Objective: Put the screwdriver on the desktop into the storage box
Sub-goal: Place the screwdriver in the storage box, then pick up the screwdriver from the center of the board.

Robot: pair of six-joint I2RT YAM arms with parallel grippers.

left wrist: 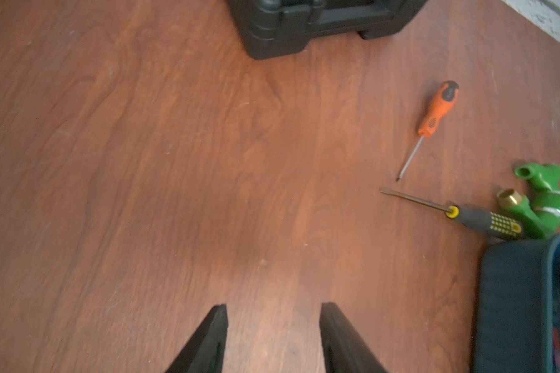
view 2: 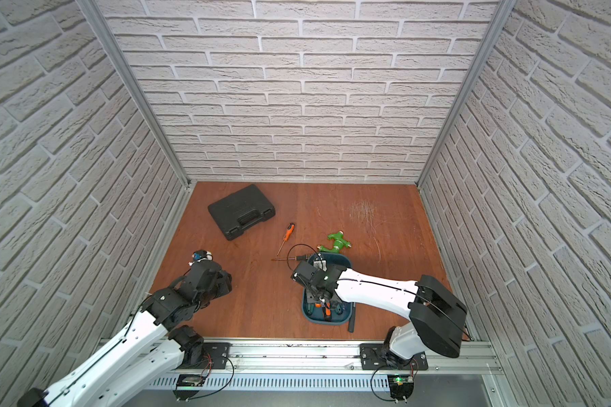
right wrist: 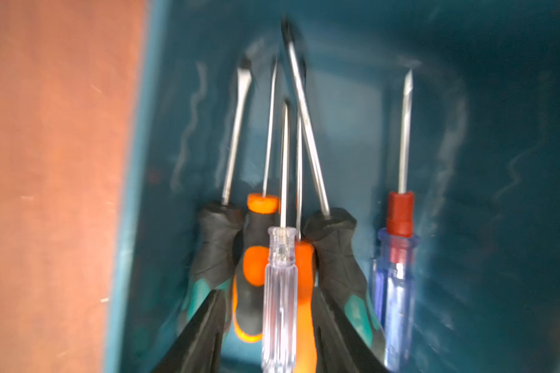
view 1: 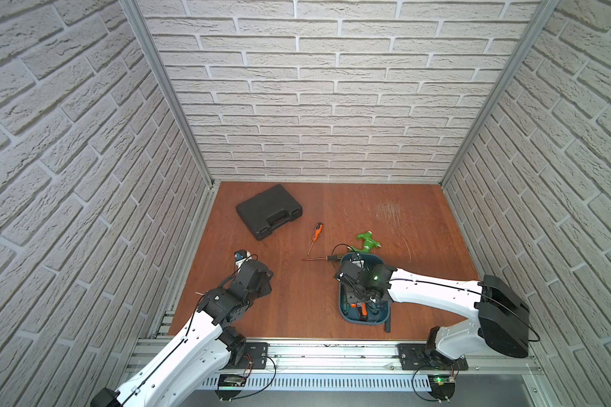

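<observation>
You are well along, but not finished. Several screwdrivers lie in the storage box (right wrist: 498, 161). Your right gripper (right wrist: 269, 290) hangs over them with its jaws apart; the clear-handled screwdriver (right wrist: 280, 258) lies between them and is not pinched. Two wait on the desktop (view 1: 297, 299), far and left of the box: the orange screwdriver (left wrist: 424, 131) and the black-yellow screwdriver (left wrist: 451, 210). Your left gripper (left wrist: 274, 306) is spread and holds nothing.

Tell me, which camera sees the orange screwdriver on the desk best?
The left wrist view: the orange screwdriver lies on the desktop whole, handle to tip. In both top views it is tiny. The right wrist view looks into the storage box and misses it.
</observation>
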